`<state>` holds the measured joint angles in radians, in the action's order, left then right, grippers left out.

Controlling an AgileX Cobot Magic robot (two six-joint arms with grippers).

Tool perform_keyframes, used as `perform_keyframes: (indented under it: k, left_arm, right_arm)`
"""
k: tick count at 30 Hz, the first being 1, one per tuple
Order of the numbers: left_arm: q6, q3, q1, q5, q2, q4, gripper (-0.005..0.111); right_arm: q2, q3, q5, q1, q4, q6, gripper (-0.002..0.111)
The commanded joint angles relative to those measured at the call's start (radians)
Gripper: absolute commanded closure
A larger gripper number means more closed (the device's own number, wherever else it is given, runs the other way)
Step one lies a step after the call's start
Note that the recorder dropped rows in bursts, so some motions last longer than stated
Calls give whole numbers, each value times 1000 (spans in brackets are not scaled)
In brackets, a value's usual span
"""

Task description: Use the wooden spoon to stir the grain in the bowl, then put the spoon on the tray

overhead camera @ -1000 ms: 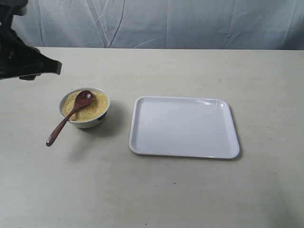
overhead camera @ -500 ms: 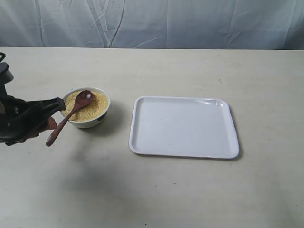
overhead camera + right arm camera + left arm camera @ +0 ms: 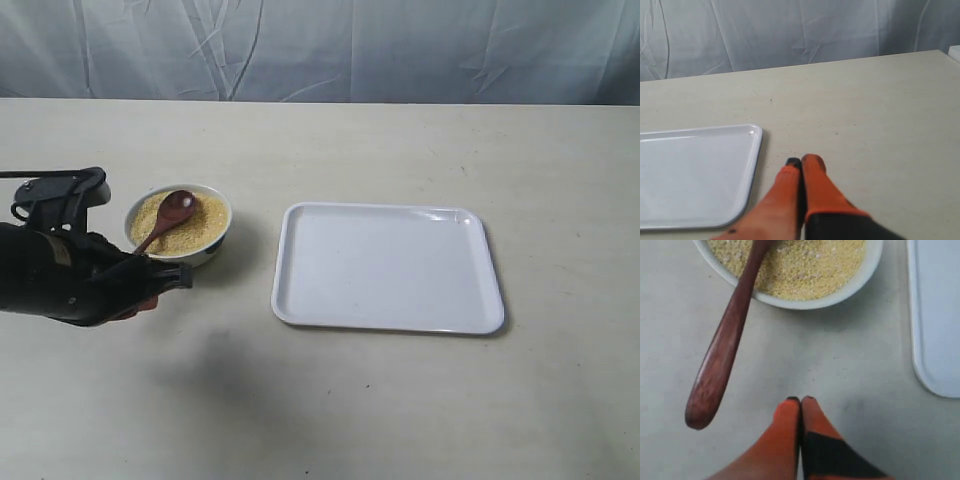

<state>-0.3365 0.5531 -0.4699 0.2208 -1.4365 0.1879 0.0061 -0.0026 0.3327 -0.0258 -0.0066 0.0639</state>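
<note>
Your exterior view gave the layout: the bowl (image 3: pixel 206 252) sat left of the tray (image 3: pixel 390 268) on the pale table (image 3: pixel 400 400), the two apart with a strip of bare tabletop between them, and your dark left arm lay low just in front of the bowl, covering the outer end of the wooden spoon (image 3: pixel 160 228). The left wrist view filled that in. There the spoon's reddish-brown handle (image 3: pixel 727 337) ran out over the white rim (image 3: pixel 805 301) to a rounded end that stood beside the left gripper (image 3: pixel 800 401) but apart from it, and the jaws were pressed together, orange tips touching, holding nothing. Whether the handle end touched the table could not be told. The spoon's oval head rested in the grain (image 3: pixel 203 228), a fine sandy yellow mass that filled the bowl nearly to the rim. Only the right wrist view showed your right gripper (image 3: pixel 801 163) — jaws likewise closed and empty, just off the tray's rounded corner (image 3: pixel 747 150), with open table running back to the wrinkled backdrop cloth (image 3: pixel 790 30).
</note>
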Motion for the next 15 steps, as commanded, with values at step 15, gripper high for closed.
perform_keyframes:
  k: [15]
  left_arm:
    - [4, -4, -10, -97, -56, -313, 107]
  right_arm:
    - [-6, 3, -7, 3, 0, -2, 108]
